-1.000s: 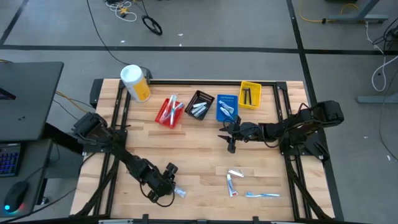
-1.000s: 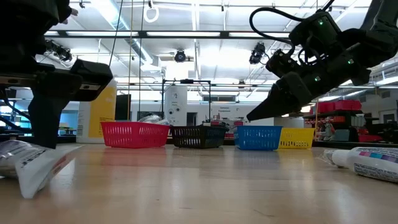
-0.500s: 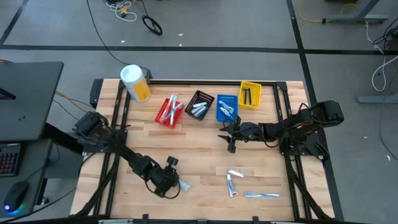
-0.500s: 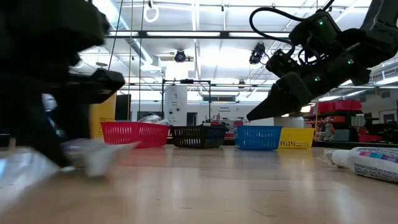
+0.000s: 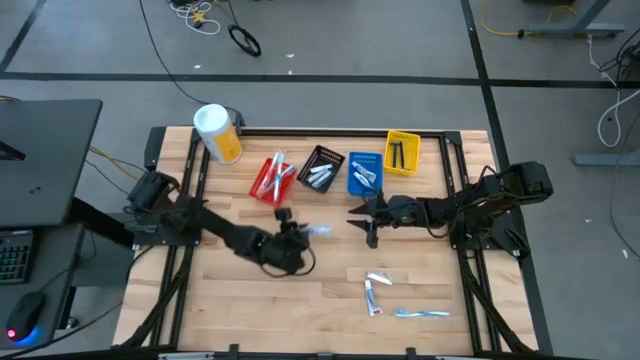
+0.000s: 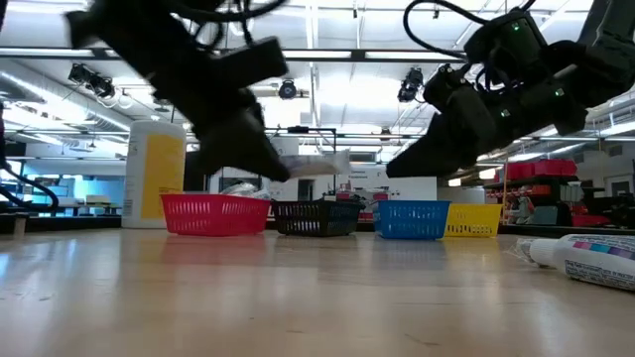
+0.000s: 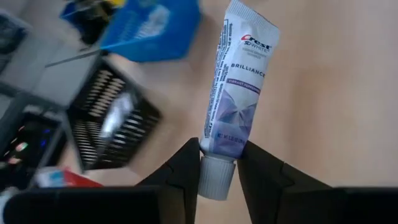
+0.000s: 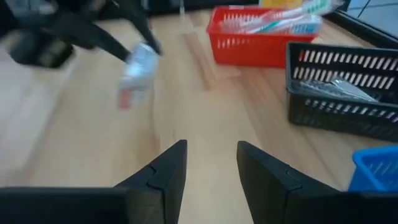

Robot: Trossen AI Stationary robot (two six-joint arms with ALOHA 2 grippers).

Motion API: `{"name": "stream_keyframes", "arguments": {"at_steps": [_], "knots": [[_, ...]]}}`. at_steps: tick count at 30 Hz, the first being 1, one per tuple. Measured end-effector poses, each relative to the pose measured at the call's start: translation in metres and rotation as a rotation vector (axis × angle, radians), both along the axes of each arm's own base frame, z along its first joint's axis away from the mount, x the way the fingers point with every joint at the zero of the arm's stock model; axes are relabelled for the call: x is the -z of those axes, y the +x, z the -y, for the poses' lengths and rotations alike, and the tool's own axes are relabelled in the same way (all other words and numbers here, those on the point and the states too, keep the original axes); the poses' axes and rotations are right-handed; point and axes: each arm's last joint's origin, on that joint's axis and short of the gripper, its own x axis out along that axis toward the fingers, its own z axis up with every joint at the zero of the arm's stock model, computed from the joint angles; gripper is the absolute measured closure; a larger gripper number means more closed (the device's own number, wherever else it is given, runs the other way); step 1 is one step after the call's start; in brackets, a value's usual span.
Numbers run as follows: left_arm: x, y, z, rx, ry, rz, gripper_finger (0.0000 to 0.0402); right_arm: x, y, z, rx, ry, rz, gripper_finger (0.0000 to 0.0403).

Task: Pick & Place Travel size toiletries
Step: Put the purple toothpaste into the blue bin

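Note:
My left gripper (image 7: 217, 157) is shut on a white and lilac Crest toothpaste tube (image 7: 239, 93) and carries it above the table's middle (image 5: 318, 232), in front of the black bin (image 5: 321, 170). The low view shows that tube (image 6: 319, 164) in the air. My right gripper (image 5: 359, 222) hangs open near the blue bin (image 5: 364, 172), touching nothing. More small toiletries lie flat toward the near right: a little tube (image 5: 378, 279), a red-and-white one (image 5: 371, 297) and a blue toothbrush (image 5: 421, 313). My left gripper pinches the tube at its cap end, where the neck (image 7: 219, 148) meets the white cap (image 7: 216, 177), between its two fingers (image 7: 186, 168). The tube runs on forward past the fingertips, crimped end away. It is lifted clear of the table and lies roughly level.
Four small bins stand in a row at the far side: red (image 5: 272, 180), black, blue and yellow (image 5: 402, 152), each holding items. A yellow white-lidded canister (image 5: 217, 132) stands at the far left. Bare wood lies at the near left. A tube (image 6: 585, 256) lies close to the low camera.
My left gripper has swung from the table's near-left part up and toward the far right, toward the bins, carrying the tube. The tube, at table height a second ago, is now lifted clear. My right gripper has stayed roughly where it was.

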Motion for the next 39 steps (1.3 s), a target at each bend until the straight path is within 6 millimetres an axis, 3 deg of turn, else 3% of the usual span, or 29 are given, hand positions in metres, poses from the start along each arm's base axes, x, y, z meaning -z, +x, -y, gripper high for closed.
{"name": "stream_keyframes", "arguments": {"at_steps": [5,11,32,39], "knots": [[-0.008,0.016,-0.028,-0.055,0.001,0.068,0.029,-0.007,0.002,0.003,0.065,0.125,0.091,0.0253],[-0.016,0.026,-0.042,-0.051,0.037,0.123,0.0294,-0.011,0.004,0.007,0.117,0.237,0.151,0.0253],[-0.025,0.033,-0.043,0.008,0.056,0.181,0.0298,-0.02,0.006,0.006,0.085,0.267,0.248,0.0255],[-0.027,0.035,-0.043,0.034,0.079,0.186,0.0294,-0.02,0.006,0.006,0.078,0.262,0.248,0.0301]]}}
